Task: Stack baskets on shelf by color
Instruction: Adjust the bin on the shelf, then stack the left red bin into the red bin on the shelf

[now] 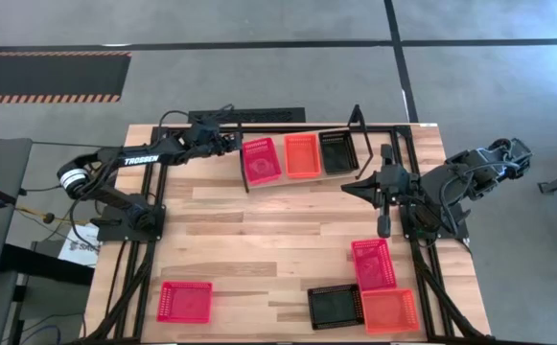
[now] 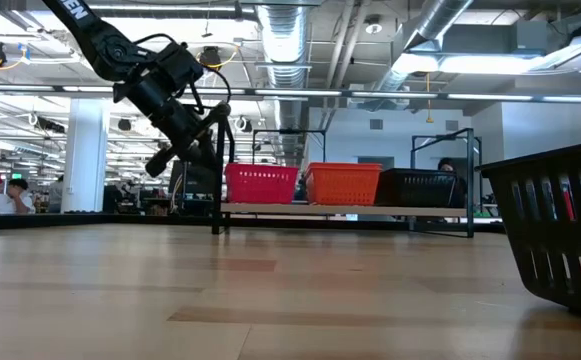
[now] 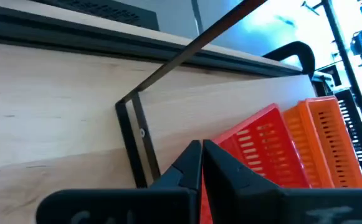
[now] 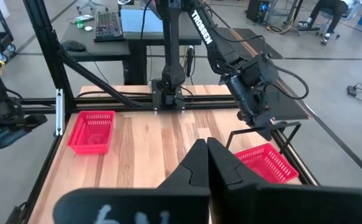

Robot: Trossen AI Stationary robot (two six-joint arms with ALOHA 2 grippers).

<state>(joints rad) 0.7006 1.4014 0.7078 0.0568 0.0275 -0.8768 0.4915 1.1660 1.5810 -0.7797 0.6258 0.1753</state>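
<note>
On the shelf [image 1: 374,171], a red basket [image 1: 262,160], an orange basket [image 1: 302,154] and a black basket [image 1: 338,151] are set side by side, each seen empty. Four further baskets are spread over the worktop [image 1: 259,240]. The left gripper [image 1: 237,142], jaws closed on nothing, is held just beside the red one; the right gripper [image 1: 359,188] is likewise closed and empty.

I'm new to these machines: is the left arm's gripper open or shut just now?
Shut. In its wrist view the left gripper shows both dark fingers pressed together, holding nothing, above the red basket on the shelf.
</note>
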